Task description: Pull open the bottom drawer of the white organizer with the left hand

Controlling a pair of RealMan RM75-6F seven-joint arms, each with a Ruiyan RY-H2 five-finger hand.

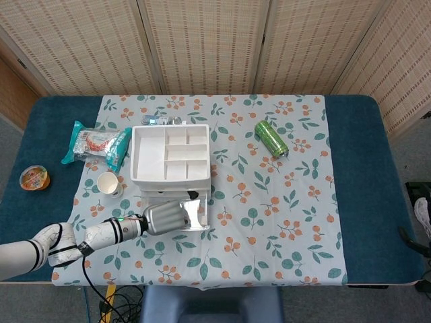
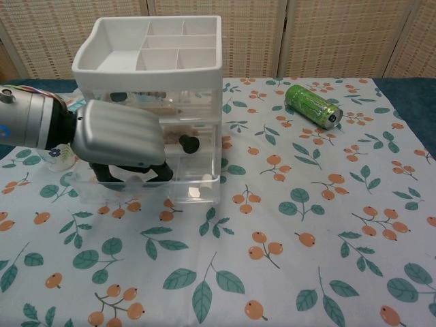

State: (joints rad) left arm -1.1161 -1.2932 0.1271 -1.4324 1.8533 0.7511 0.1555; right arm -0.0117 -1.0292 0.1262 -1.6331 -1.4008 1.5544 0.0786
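Note:
The white organizer [image 1: 170,153] stands left of centre on the floral cloth, its divided top tray [image 2: 151,45] above clear drawers. In the chest view the clear bottom drawer [image 2: 187,191] sticks out in front of the drawers above it. My left hand [image 2: 121,139] is at the drawer's left front, its dark fingers [image 2: 109,173] hooked down behind the front wall. From the head view, the left hand [image 1: 163,218] lies just in front of the organizer, with the drawer's end [image 1: 196,214] beside it. Small items show inside the drawers. A dark finger of the right hand shows at the right edge of the head view.
A green can [image 1: 271,138] lies on its side right of the organizer. A paper cup [image 1: 108,183] stands to its left, with a snack bag [image 1: 96,144] behind and a small orange tub [image 1: 34,177] on the blue table edge. A folding screen stands behind.

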